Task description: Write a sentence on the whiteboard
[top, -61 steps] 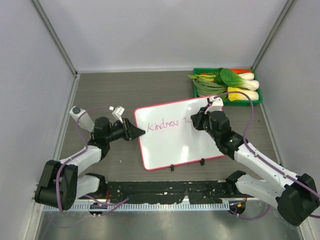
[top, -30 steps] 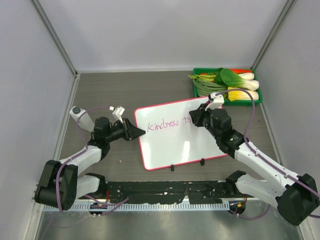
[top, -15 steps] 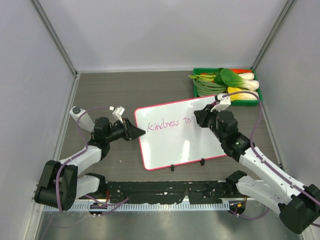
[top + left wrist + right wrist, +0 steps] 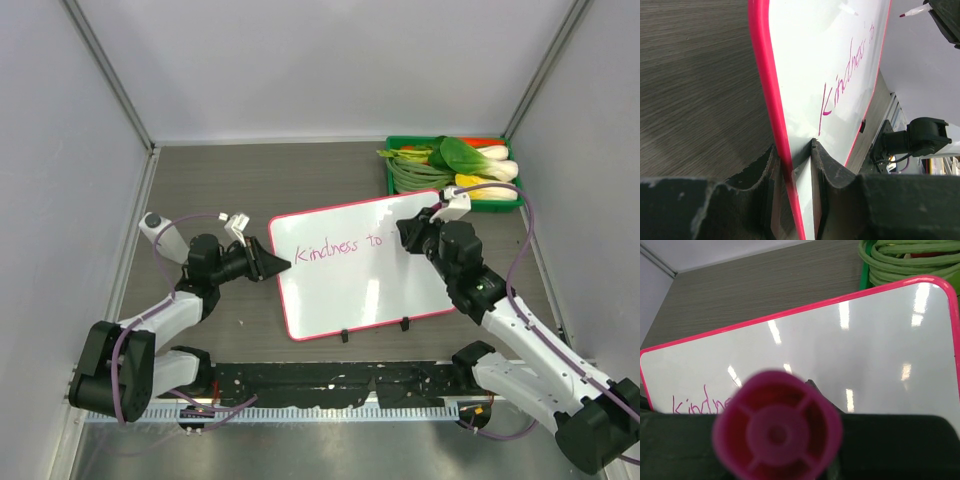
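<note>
Pink rim, left end: the whiteboard [image 4: 350,290] is pinched at its left short edge by the left pincer [image 4: 272,262], with one finger set on each face.
Board: a flat, glossy white sheet with rounded corners is tilted up above the grey wood-grain table [image 4: 200,180]; its long axis is run left to right, slightly slanted.
Writing: the sentence [image 4: 345,247] is read as "Kindness to", in thin magenta script along the upper half.
Blank space: bare white is left just right of the last word, close by the right pincer [image 4: 412,235], the nearer of the two.
Right pincer: it is pressed onto a round pink marker [image 4: 777,432]; whether the tip is touching cannot be told.
Far right: a green tray [image 4: 388,172] of vegetables is set near the board's far corner.
</note>
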